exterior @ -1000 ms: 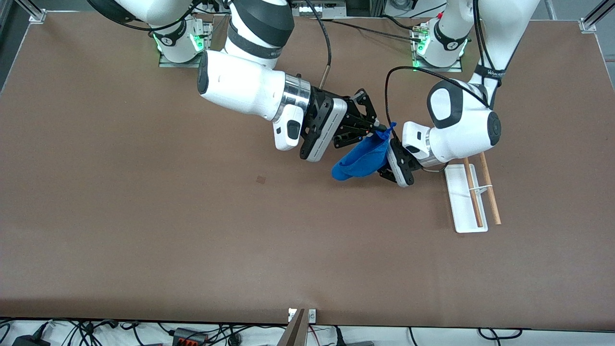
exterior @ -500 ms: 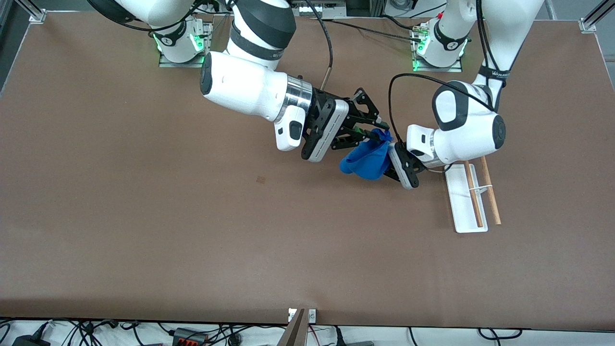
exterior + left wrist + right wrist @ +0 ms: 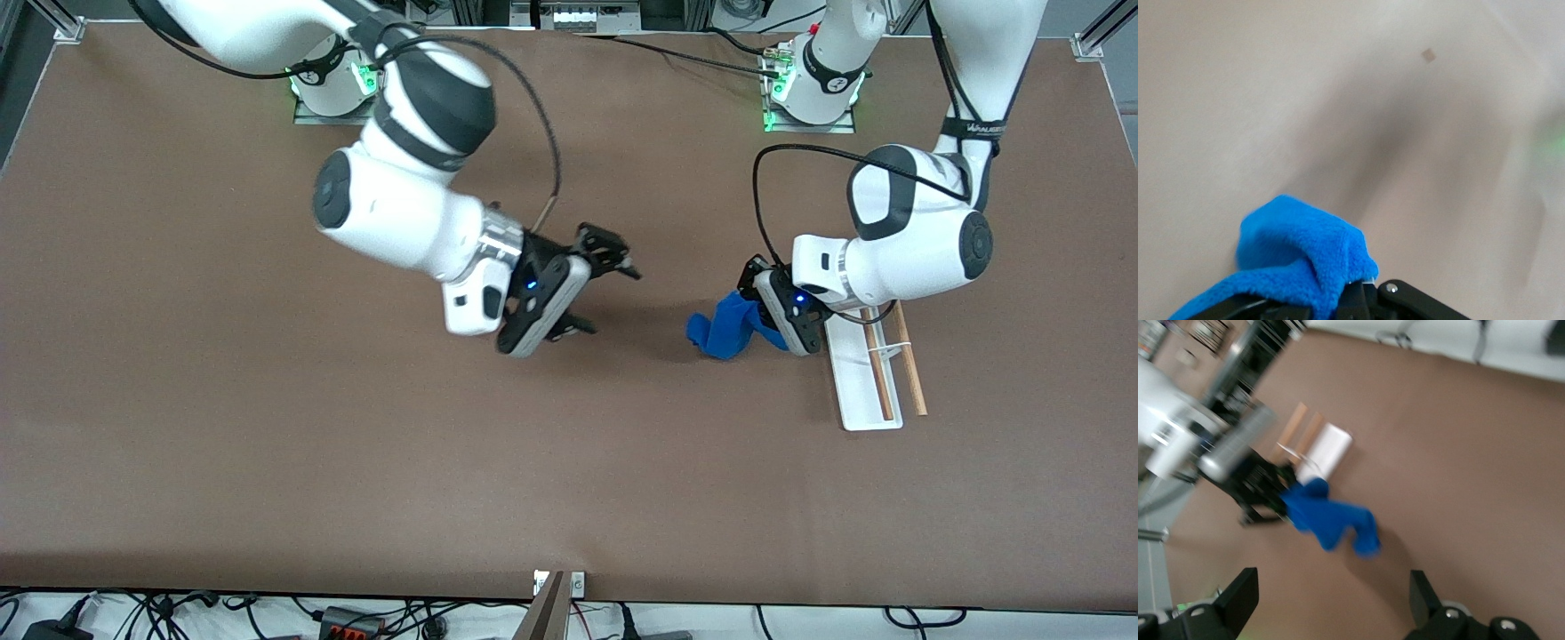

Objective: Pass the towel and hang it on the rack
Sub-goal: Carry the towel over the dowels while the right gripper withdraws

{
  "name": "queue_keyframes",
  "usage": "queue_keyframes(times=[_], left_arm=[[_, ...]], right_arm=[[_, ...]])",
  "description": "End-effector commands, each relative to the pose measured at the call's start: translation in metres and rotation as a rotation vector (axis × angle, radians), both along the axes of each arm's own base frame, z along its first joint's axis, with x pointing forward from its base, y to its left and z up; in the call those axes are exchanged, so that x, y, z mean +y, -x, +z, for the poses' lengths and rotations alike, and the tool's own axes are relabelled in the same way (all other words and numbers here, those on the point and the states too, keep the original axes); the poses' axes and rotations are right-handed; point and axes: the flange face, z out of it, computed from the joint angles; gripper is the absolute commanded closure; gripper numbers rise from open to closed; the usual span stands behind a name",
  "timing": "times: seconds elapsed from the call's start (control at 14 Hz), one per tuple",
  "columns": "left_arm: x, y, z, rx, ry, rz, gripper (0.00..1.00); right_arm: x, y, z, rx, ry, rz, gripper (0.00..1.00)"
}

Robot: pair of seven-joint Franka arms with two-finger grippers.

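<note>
Blue towel [image 3: 727,327] hangs bunched from left claw [image 3: 766,302] beside rack [image 3: 858,373].

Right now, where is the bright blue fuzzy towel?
The bright blue fuzzy towel hangs from the left gripper, over the table beside the white rack with wooden rods.

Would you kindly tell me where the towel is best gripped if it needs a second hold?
Grip the towel's free hanging end, coming from the right arm's end of the table. The left gripper holds the end beside the rack, leaving the drooping end exposed.
</note>
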Motion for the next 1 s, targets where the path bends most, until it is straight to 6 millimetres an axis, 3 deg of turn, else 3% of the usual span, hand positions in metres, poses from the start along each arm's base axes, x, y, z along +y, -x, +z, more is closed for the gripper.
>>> queue_keyframes(times=[0.0,0.21,0.5,0.57,0.79,0.93], left_arm=[[0.026,-0.010,0.026,0.008,-0.074,-0.007,0.99],[0.048,-0.025,0.050,0.019,-0.181,0.019,0.99],[0.065,-0.028,0.055,0.051,-0.368,0.118,0.99],[0.073,-0.030,0.057,0.049,-0.399,0.147,0.99],[0.117,-0.050,0.052,0.065,-0.420,0.193,0.99],[0.129,-0.054,0.042,0.067,-0.421,0.159,0.99]], right_arm=[[-0.047,0.002,0.005,0.086,0.273,-0.088,0.00],[-0.102,-0.009,-0.015,0.170,0.543,-0.239,0.00],[-0.203,-0.035,-0.026,0.226,0.757,-0.374,0.00],[-0.220,-0.040,-0.023,0.235,0.770,-0.416,0.00],[-0.251,-0.045,-0.002,0.177,0.821,-0.484,0.00],[-0.259,-0.046,0.007,0.167,0.816,-0.495,0.00]])
